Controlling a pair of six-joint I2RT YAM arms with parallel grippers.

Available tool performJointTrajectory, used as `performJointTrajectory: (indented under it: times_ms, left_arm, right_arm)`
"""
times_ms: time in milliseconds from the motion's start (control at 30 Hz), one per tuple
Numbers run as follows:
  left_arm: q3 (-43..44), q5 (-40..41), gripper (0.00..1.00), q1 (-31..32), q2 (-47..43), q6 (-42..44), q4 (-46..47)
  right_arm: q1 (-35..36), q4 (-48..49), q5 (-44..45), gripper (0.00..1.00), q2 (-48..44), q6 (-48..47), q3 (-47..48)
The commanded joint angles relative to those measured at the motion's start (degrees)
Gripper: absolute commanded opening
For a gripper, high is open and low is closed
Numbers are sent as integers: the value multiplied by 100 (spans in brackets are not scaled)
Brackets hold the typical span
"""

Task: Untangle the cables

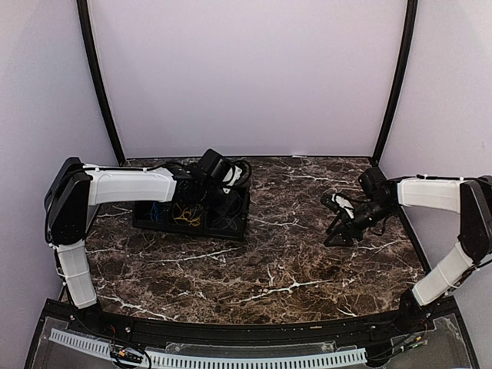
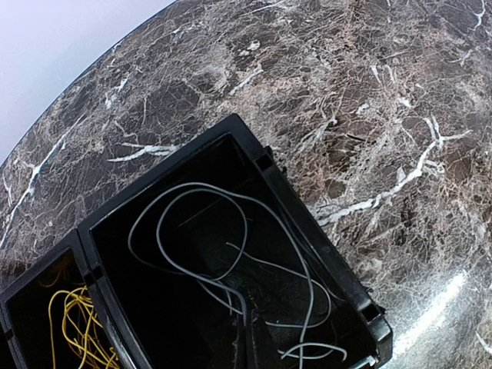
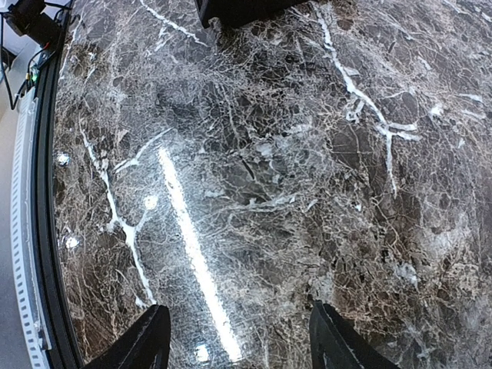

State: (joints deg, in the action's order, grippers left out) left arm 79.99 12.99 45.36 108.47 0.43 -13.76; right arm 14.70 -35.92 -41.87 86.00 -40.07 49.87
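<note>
A black divided bin (image 1: 146,219) stands at the back left of the table. Its left compartment holds the blue cable (image 1: 157,213) and its middle one the yellow cable (image 1: 187,215). The left wrist view shows the yellow cable (image 2: 73,323) and, in the right compartment, the thin grey cable (image 2: 192,231) lying in loose loops. My left gripper (image 1: 225,201) is down in that right compartment. Its dark fingers (image 2: 247,323) look shut, with one strand running between them. My right gripper (image 1: 338,231) hangs open and empty over bare marble, and it also shows in the right wrist view (image 3: 242,342).
The bin's rim (image 2: 307,223) rises beside my left gripper, and its corner shows at the top of the right wrist view (image 3: 238,8). The table's front edge has a black rail and a white strip (image 1: 231,357). Black frame posts (image 1: 100,84) stand at the back corners.
</note>
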Motion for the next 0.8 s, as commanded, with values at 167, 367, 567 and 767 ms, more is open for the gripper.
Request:
performJointTrajectory:
  times_ms: [167,367,567,767]
  left_arm:
    - [-158,329,0,-188,93,201,661]
    - [-191,99,0,-195,208,44,909]
    - [-503,-223,4,-193,-125,-410,678]
    - [-774,-144,28,-198,-560,-547,646]
  right_arm:
    - [50,-68,38,64,39,-49,162]
    - [51,-40,51,64,-47,-19,155]
    - [48,1,82,64,-83,25,164]
    - [51,11,97,64,-102,56,181]
